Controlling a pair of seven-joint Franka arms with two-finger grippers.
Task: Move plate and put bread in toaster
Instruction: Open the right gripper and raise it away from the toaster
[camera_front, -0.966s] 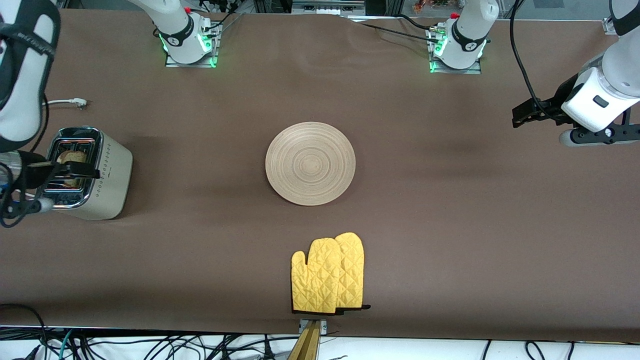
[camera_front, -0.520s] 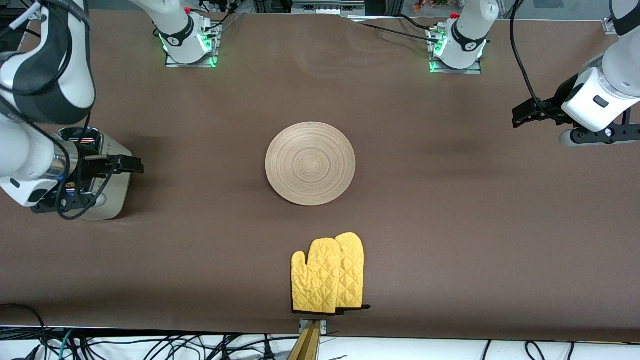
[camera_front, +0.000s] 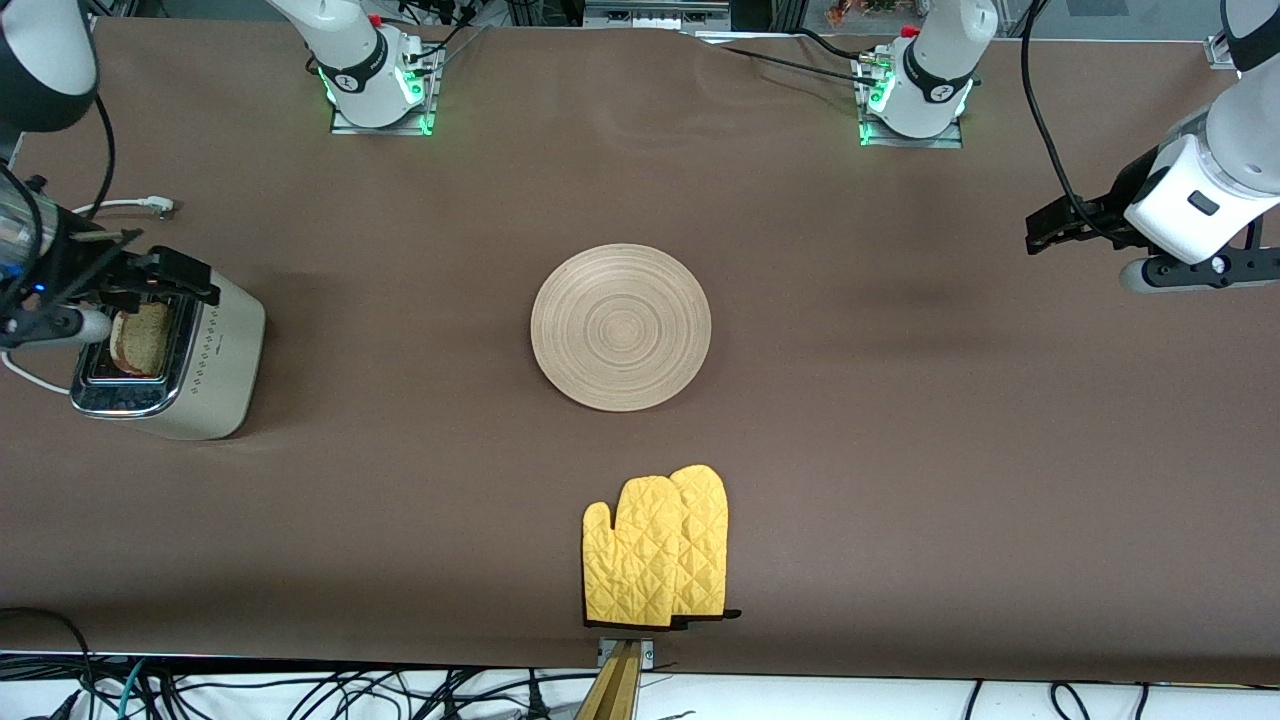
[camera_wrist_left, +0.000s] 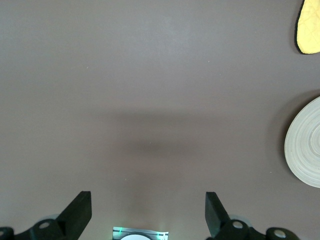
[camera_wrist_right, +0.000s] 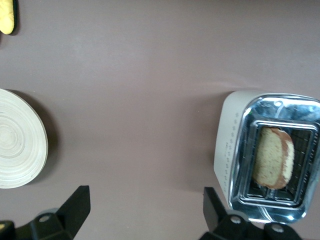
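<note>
The cream toaster (camera_front: 215, 365) stands at the right arm's end of the table. The bread (camera_front: 135, 338) stands in one of its slots, leaning a little; the right wrist view shows the bread (camera_wrist_right: 272, 157) inside the chrome-topped toaster (camera_wrist_right: 227, 150). My right gripper (camera_front: 195, 280) is open and empty, up in the air over the toaster's end nearest the robots' bases. The wooden plate (camera_front: 620, 327) lies empty at mid-table and shows in both wrist views (camera_wrist_right: 20, 145) (camera_wrist_left: 305, 150). My left gripper (camera_front: 1045, 230) is open and empty, waiting over the table's left-arm end.
A pair of yellow oven mitts (camera_front: 655, 548) lies near the table's front edge, nearer to the camera than the plate. The toaster's white cord and plug (camera_front: 150, 205) lie between the toaster and the right arm's base.
My right gripper has pulled up and away from the toaster's slots, toward the robots' side. The bread stays in the slot, uncovered. The left arm has not moved.
</note>
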